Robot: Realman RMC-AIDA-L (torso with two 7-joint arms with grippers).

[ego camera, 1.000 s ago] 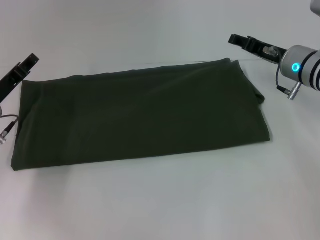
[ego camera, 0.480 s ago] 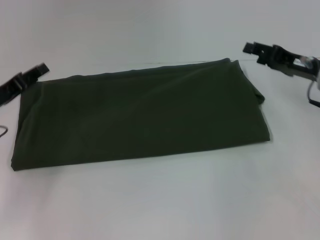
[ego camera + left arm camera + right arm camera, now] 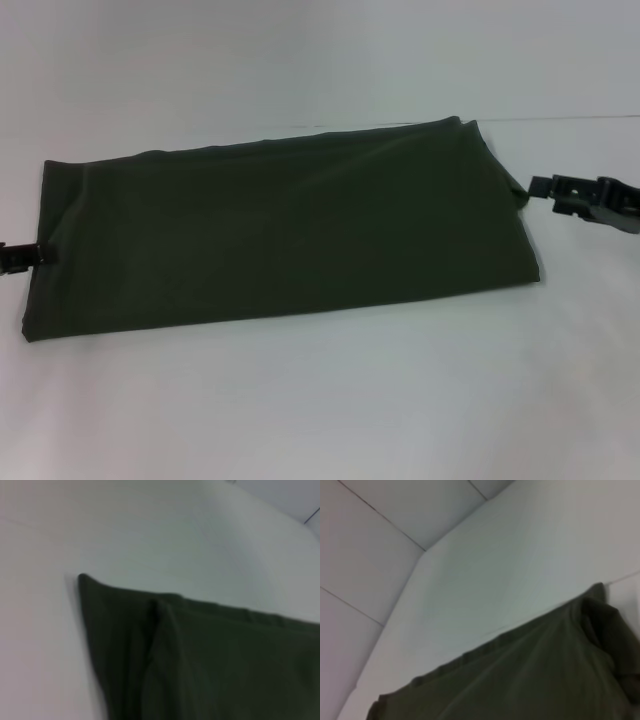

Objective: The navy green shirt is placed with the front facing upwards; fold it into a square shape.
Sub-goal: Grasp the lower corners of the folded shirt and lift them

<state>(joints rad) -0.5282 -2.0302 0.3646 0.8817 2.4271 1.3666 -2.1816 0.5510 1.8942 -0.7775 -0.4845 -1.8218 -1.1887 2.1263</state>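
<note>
The right gripper (image 3: 545, 186) was seen low at the shirt's right short edge, right beside the little bump of bunched cloth there. It wasn't pinching fabric, but whether it was parted or clenched couldn't be told, since only a dark tip showed. The left gripper (image 3: 38, 254) was parked the same way at the opposite short edge, just a stub poking in at the frame's side. Whether it was touching the cloth couldn't be told; its grip state couldn't be made out either.

Best guess on why: one gripper was placed at each end so both short edges could be taken and one end carried over the other, which is what a long strip needs to end up square.

The navy green shirt (image 3: 280, 235) was laid flat on the white table (image 3: 320, 410), already folded into a long band running left to right, slightly slanted. No lettering or collar was visible, so the front was presumably tucked inside. In the left wrist view a doubled layer could be seen at the corner (image 3: 155, 605).

Counted up: one shirt, two grippers, one table, nothing else spotted.
</note>
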